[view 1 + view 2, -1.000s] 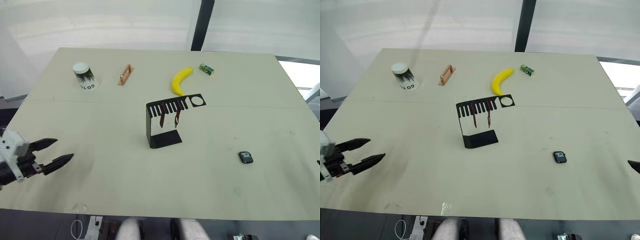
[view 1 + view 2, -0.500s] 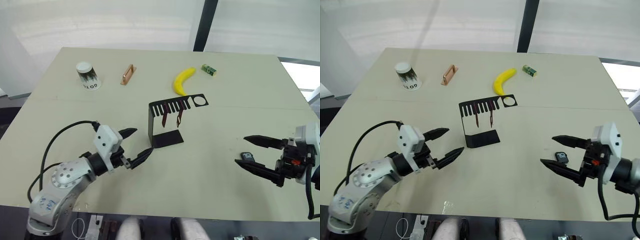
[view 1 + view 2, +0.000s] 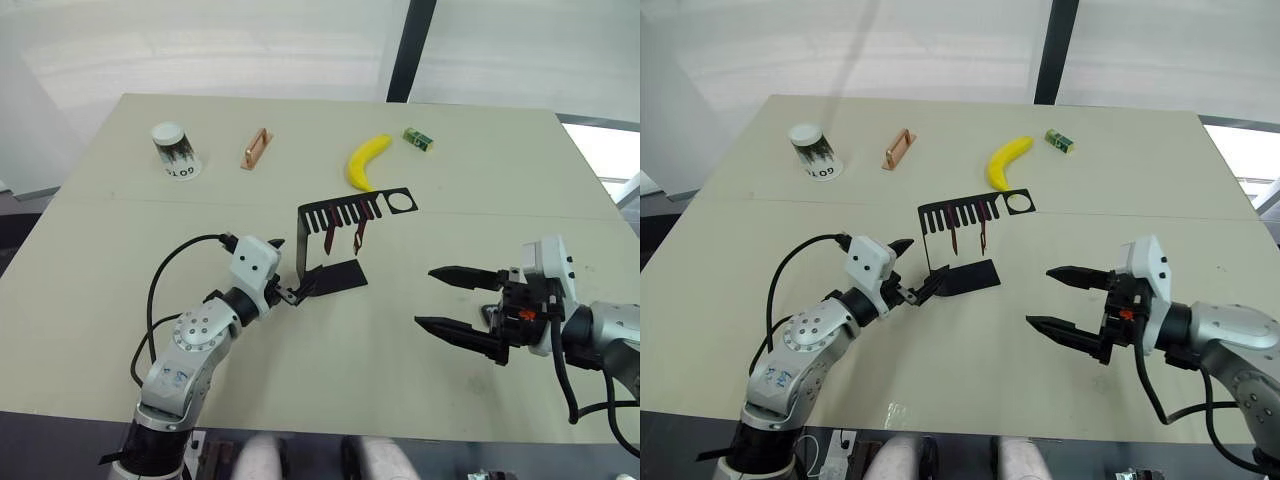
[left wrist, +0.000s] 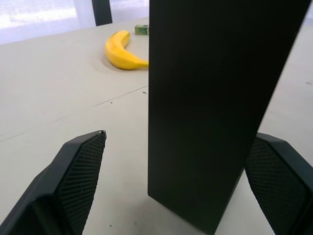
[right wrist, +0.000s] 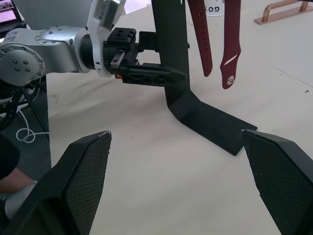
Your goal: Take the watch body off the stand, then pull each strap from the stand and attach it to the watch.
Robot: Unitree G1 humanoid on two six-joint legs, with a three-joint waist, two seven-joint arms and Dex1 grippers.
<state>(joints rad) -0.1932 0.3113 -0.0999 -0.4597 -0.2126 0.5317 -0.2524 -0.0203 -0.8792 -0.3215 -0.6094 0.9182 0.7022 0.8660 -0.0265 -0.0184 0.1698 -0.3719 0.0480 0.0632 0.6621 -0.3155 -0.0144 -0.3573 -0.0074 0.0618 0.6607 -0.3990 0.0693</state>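
The left gripper [image 3: 296,284], fingers apart, has closed in to straddle the stand [image 3: 300,250] upright, while the right gripper [image 3: 452,300] advances wide open, so strap pulling looks imminent.

arms: silver-grey jointed shells | wrists: white blocks | cables: black | left claw [image 3: 915,284], right claw [image 3: 1060,298]: black tapered fingers

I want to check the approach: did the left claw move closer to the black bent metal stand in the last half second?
Yes. The left claw moved toward the black bent metal stand; its open fingers now flank the stand's upright.
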